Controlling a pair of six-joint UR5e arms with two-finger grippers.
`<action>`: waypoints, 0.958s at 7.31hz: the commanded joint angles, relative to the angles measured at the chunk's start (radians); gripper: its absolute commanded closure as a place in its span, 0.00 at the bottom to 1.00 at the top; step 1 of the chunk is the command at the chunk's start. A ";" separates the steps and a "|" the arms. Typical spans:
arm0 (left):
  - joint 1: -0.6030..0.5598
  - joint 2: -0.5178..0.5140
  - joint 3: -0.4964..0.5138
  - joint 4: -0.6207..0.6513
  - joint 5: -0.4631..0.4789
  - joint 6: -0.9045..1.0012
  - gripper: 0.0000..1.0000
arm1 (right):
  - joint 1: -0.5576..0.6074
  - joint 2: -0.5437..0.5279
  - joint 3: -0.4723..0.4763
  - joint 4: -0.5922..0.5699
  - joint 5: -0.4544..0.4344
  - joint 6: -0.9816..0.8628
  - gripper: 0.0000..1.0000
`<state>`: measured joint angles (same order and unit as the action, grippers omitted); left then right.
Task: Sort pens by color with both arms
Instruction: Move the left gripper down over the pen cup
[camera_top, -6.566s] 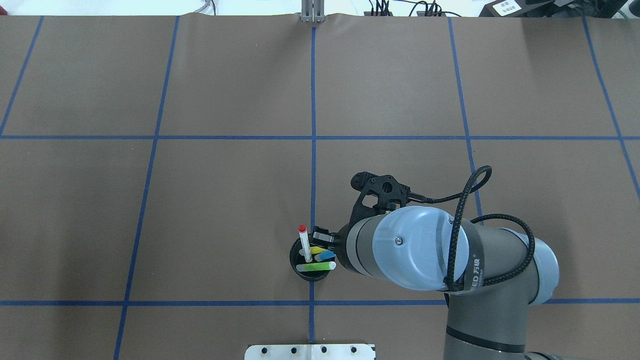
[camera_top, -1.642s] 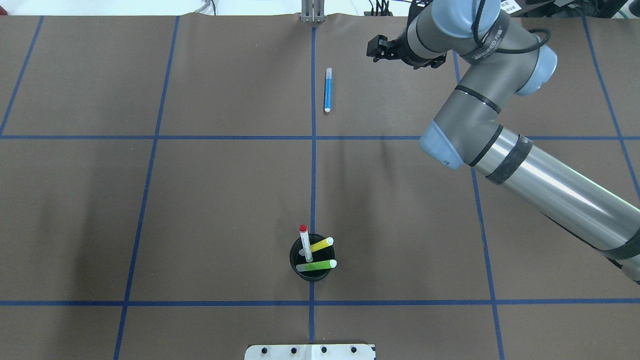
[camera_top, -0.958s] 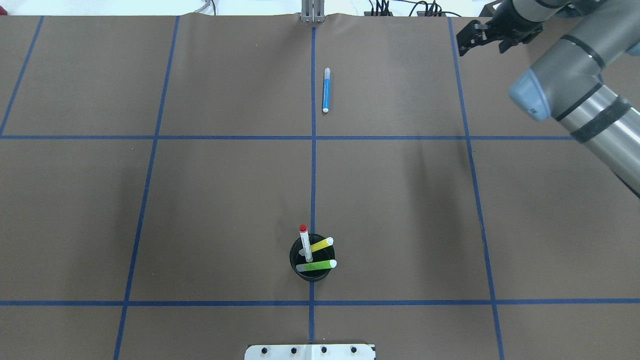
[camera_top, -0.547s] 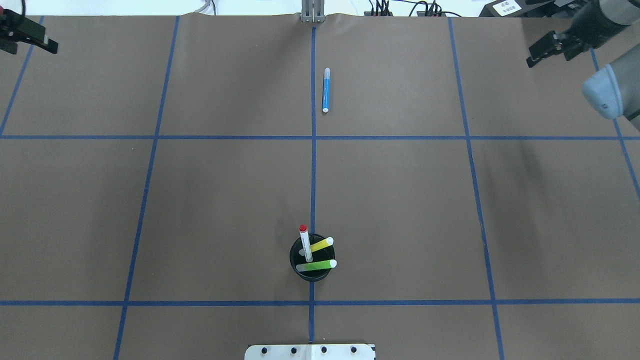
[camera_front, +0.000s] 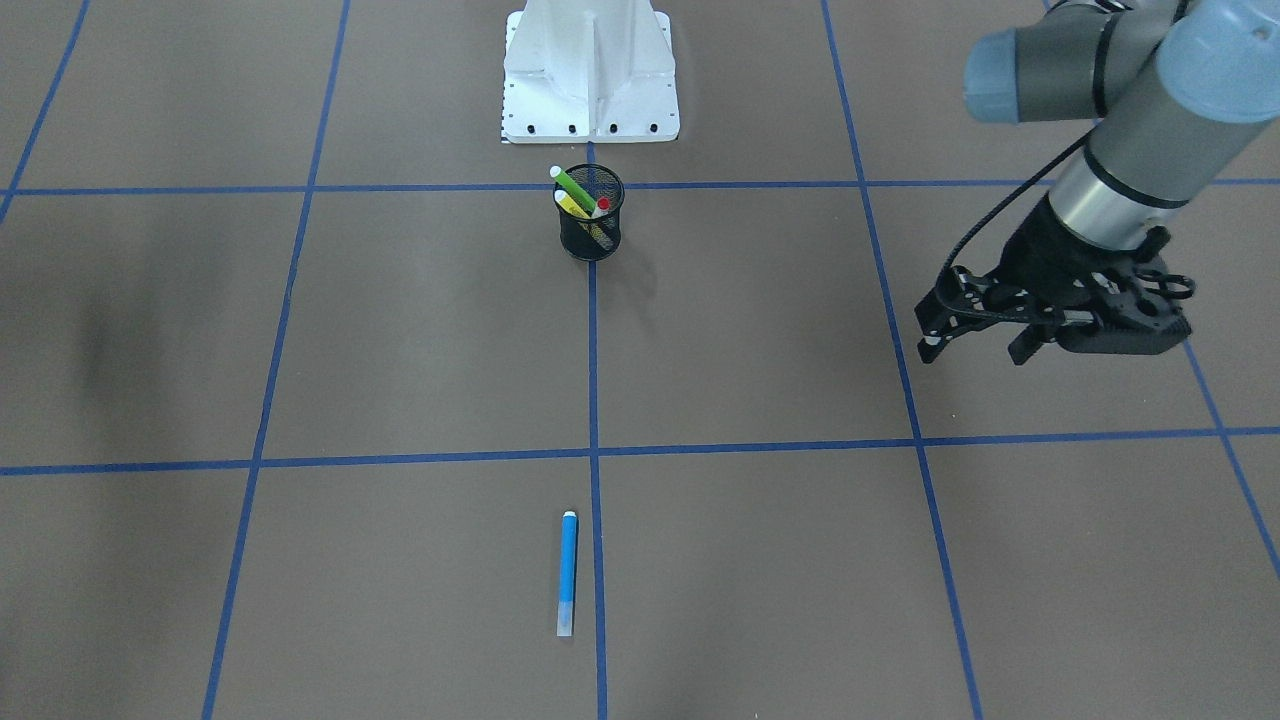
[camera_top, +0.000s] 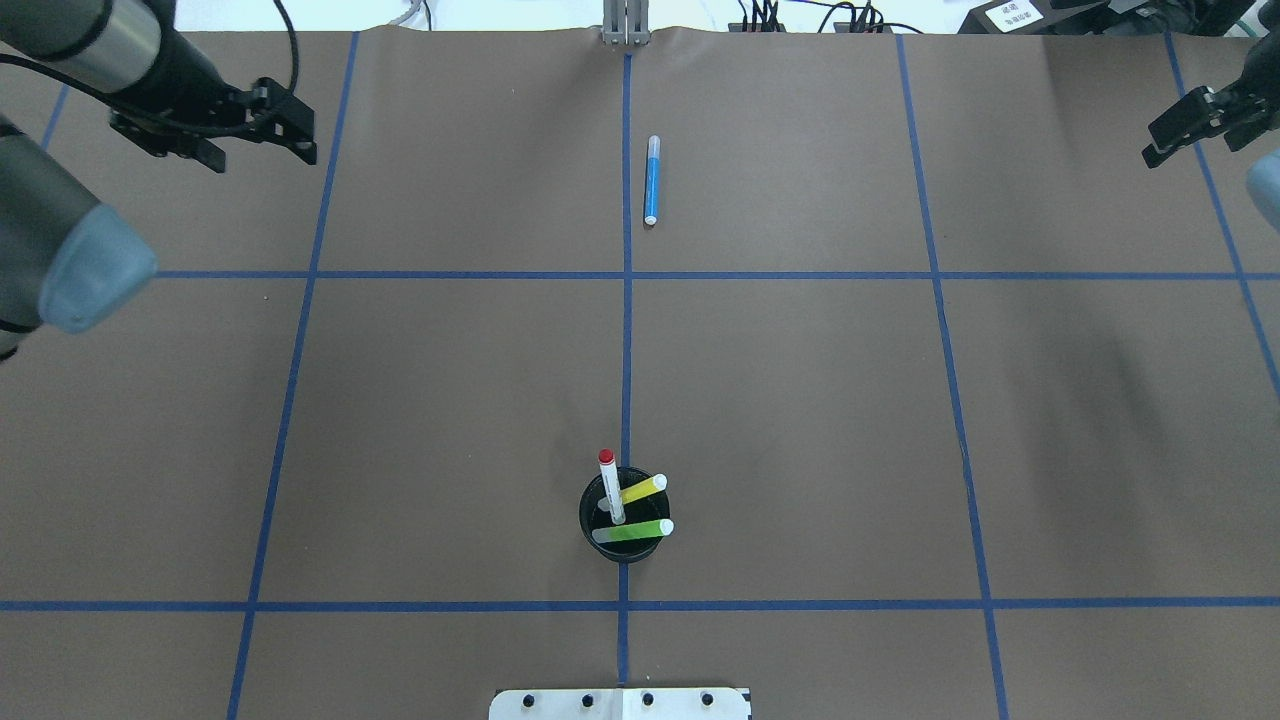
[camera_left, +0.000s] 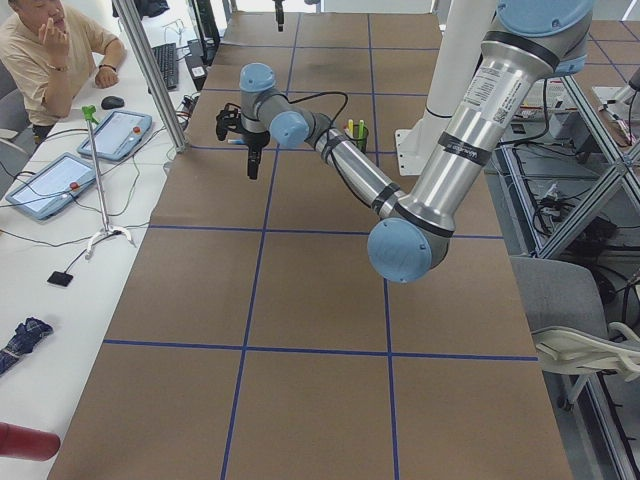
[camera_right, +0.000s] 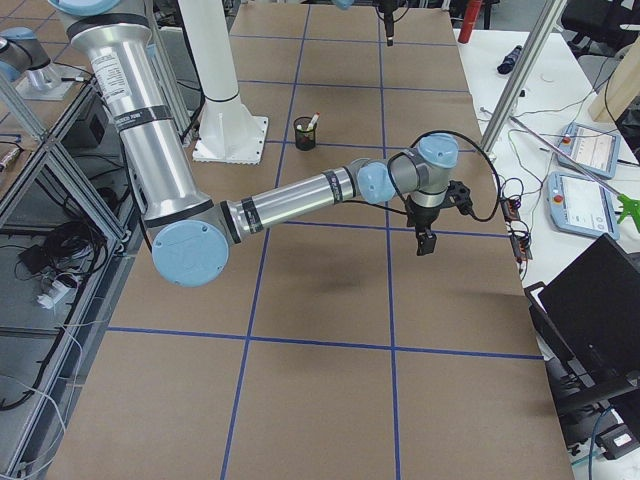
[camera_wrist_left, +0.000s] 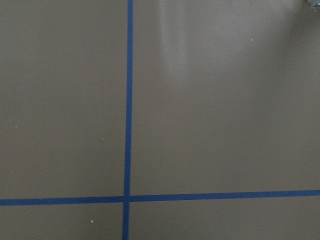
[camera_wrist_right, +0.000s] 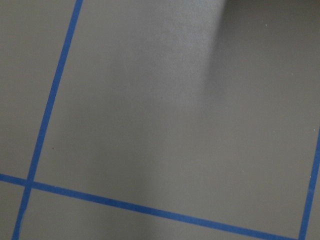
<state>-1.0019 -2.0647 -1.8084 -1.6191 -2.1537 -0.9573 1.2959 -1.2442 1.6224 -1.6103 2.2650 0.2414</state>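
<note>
Blue pen (camera_top: 652, 180) sorted far off; the open, empty left gripper (camera_front: 972, 345) should next reach the near cup (camera_top: 586, 516); right gripper (camera_top: 1190, 135) released

Silver-grey tubular arms (camera_left: 470, 120), light blue joint caps (camera_left: 405, 250), black cables (camera_front: 990, 220).

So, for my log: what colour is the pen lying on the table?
Pen is blue; clearest overhead.

A black mesh cup (camera_front: 590, 228) stands upright on the brown table (camera_top: 450, 400), right on the blue tape line (camera_top: 627, 350) that runs down the middle. More blue lines cut the brown top into big squares. At a white side table (camera_left: 40, 250) a person (camera_left: 45, 55) sits with one hand raised, and two tablets (camera_left: 115, 135) lie close by.
</note>
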 joint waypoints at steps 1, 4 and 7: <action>0.168 -0.093 -0.005 0.005 0.117 -0.301 0.00 | -0.046 0.000 0.054 -0.017 -0.001 0.120 0.00; 0.337 -0.150 0.001 0.005 0.204 -0.530 0.00 | -0.070 0.000 0.053 -0.016 -0.001 0.124 0.00; 0.410 -0.256 0.008 0.175 0.132 -0.635 0.00 | -0.073 0.000 0.053 -0.017 -0.001 0.124 0.00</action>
<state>-0.6229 -2.2740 -1.8018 -1.5214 -1.9947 -1.5503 1.2244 -1.2441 1.6750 -1.6263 2.2642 0.3649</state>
